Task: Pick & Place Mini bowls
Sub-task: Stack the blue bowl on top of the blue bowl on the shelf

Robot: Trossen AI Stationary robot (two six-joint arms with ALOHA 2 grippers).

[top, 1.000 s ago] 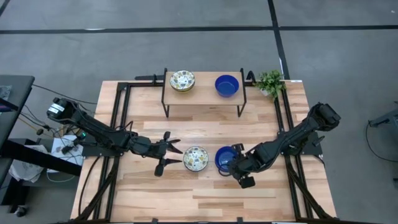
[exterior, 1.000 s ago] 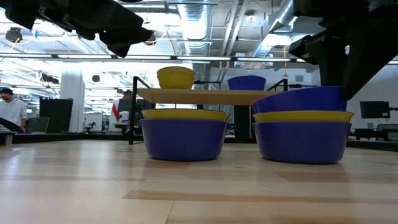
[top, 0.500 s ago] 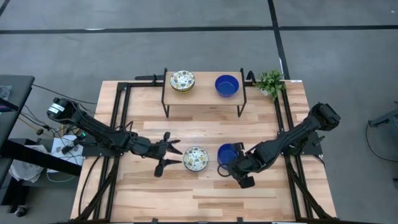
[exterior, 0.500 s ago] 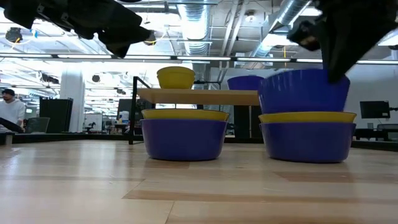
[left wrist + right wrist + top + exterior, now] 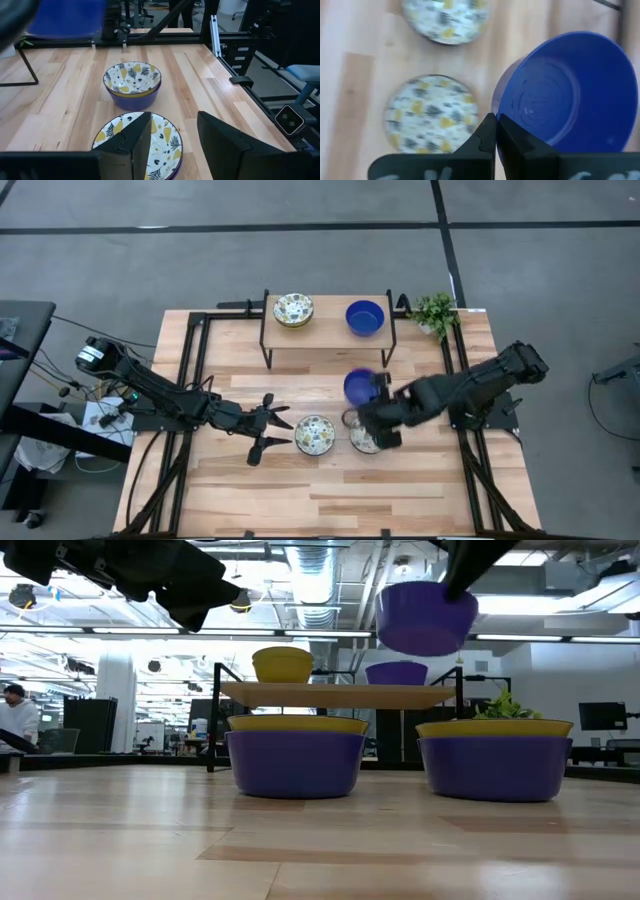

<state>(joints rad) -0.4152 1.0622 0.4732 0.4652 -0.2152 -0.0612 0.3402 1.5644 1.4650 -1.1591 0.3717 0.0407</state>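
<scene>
My right gripper (image 5: 377, 402) is shut on a solid blue mini bowl (image 5: 360, 387), which hangs in the air between the shelf and the table's middle; the low view shows that bowl (image 5: 427, 616) high up. Two floral-patterned bowls (image 5: 314, 435) (image 5: 363, 439) sit nested in blue bowls on the table. My left gripper (image 5: 277, 431) is open, just left of the left patterned bowl (image 5: 142, 142), touching nothing. On the small shelf (image 5: 328, 332) stand another patterned bowl (image 5: 293, 309) and a blue bowl (image 5: 365, 317). My right gripper pinches the blue bowl's rim (image 5: 498, 111) between its two fingers (image 5: 488, 135), at the side of the bowl nearest the wrist. The fingers come from the table's right side. The bowl is lifted clear, mouth up and roughly level.
A small green potted plant (image 5: 435, 312) stands at the far right corner beside the shelf. Dark frame rails (image 5: 196, 370) run along both table sides. Bare wood (image 5: 330, 490) lies near the front edge. A person (image 5: 14, 715) shows in the room beyond.
My right gripper has lifted the blue bowl out of the right-hand patterned bowl and carried it up and toward the far edge, near the shelf. The bowl went from tipped on the stack to hanging clear. The patterned bowl beneath stayed in place.
</scene>
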